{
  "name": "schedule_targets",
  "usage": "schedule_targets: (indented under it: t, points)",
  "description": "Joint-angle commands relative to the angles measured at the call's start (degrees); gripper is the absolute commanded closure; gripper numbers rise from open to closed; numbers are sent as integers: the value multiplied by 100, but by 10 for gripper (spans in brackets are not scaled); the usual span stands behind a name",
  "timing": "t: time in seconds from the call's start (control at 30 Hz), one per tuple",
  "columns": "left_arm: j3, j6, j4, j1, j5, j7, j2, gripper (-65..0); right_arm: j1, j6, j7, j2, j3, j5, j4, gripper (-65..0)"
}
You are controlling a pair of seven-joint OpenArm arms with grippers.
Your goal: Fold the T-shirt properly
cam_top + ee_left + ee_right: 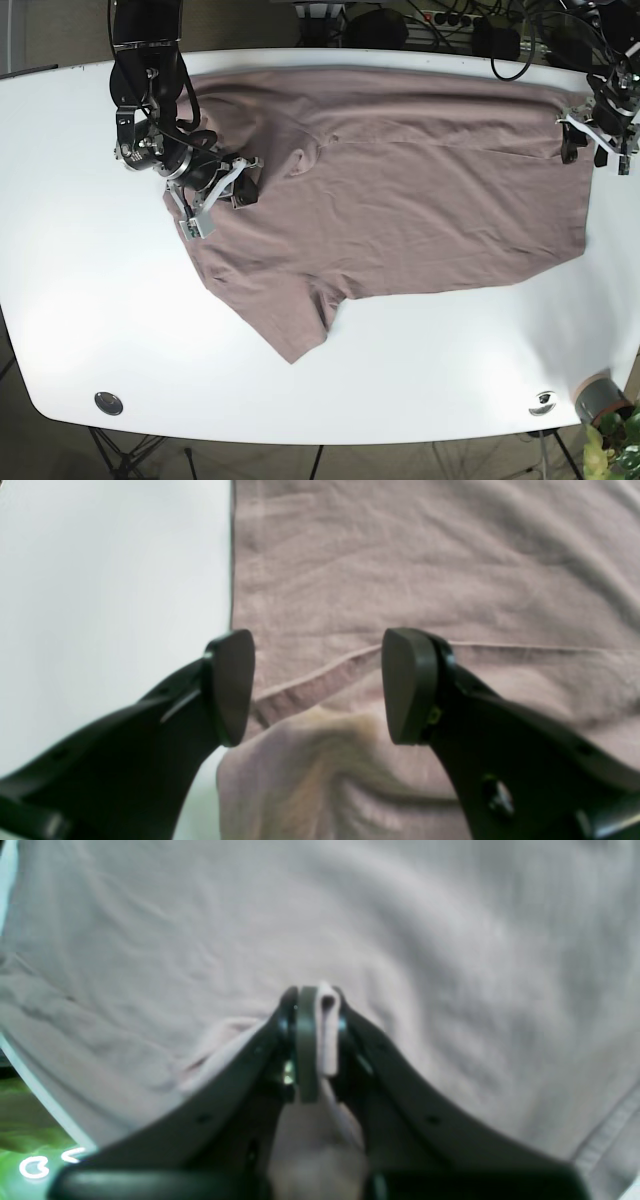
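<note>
Currently the shirt (400, 190) lies spread across the white surface (80, 300), one fold begun. At frame left the right pincer (315, 1040) pinches fabric; the left pincer (317, 685), upper right, hangs spread over the hem. Next it likely must clamp that edge.

White table (90, 300): carries one mauve T-shirt (400, 200), spread mostly flat from centre toward twelve o'clock, one sleeve pointing to six o'clock.
</note>
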Motion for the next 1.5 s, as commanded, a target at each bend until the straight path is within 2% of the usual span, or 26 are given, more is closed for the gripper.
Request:
schedule_targets:
  t: [0.0,0.23,0.6,0.63,0.7,0.8,0.87,0.9,0.93,1.1,1.23,1.33,1.47]
  points:
    - [-42,-6,84,-13,-74,-130,-112,-378,52,22,99,41,29,73,320,-24]
    - [-42,-6,84,-13,-74,-130,-112,-378,227,22,125,41,38,38,294,-24]
    - [-42,-6,84,-13,-65,-130,-112,-378,834,40,125,77,240,29,-392,-29]
    - [-42,-6,84,-13,-65,-130,-112,-378,869,31,117,77,240,29,-471,-40]
    - [-42,-6,84,-4,-65,-130,-120,-378,904,13,108,77,258,29,-559,-105]
    - [-51,-6,84,-4,-65,-130,-129,-378,878,13,108,85,275,29,-568,-309]
    - [-60,-6,84,-4,-65,-130,-129,-378,860,13,108,103,284,29,-568,-395]
    - [-60,-6,84,-4,-65,-130,-129,-378,860,13,108,200,284,29,-559,-445]
    - [-60,-6,84,-4,-65,-130,-129,-378,860,13,108,235,284,29,-559,-466]
    - [-34,-6,75,-4,-65,-130,-138,-378,746,13,99,446,284,73,-515,-472]
    - [72,-6,233,31,-118,46,-138,-378,280,13,99,604,284,82,259,-472]
    - [63,-6,453,57,-118,283,-103,-378,-230,13,99,622,302,38,953,-472]
    - [-113,-6,567,260,-109,318,91,-378,-915,13,99,560,653,55,1419,-472]
